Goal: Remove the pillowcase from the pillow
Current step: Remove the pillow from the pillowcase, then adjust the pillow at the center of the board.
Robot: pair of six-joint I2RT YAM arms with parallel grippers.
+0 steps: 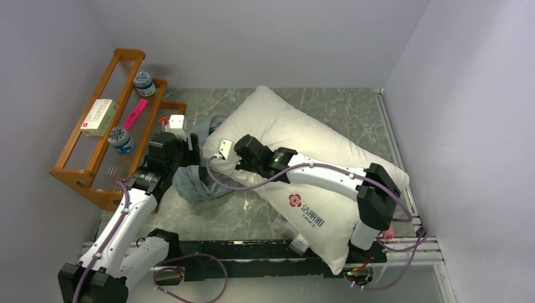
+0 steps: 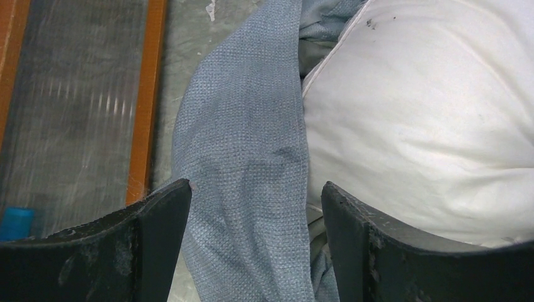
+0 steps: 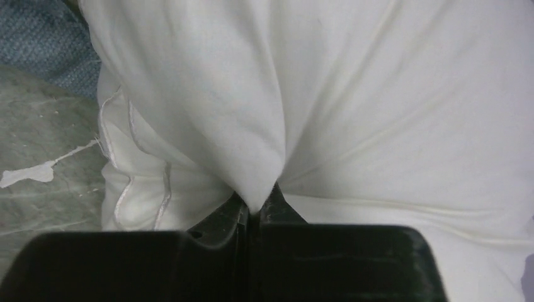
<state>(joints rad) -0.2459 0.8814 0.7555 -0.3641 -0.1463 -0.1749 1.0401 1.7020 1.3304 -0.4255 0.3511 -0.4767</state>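
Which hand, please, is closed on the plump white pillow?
The right hand, pinching a pillow fold; the left hand stands open over the grey-blue cloth pillowcase.

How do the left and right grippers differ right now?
The left gripper is open, the right gripper shut. The left straddles a fold of the grey-blue pillowcase without clamping it; the right pinches a ridge of the white pillow. Both work at the pillow's same end.

My grey marbled table (image 1: 344, 104) carries the white pillow (image 1: 315, 136), the bunched pillowcase (image 1: 200, 188) and, seemingly, a wooden rack (image 1: 94, 151)
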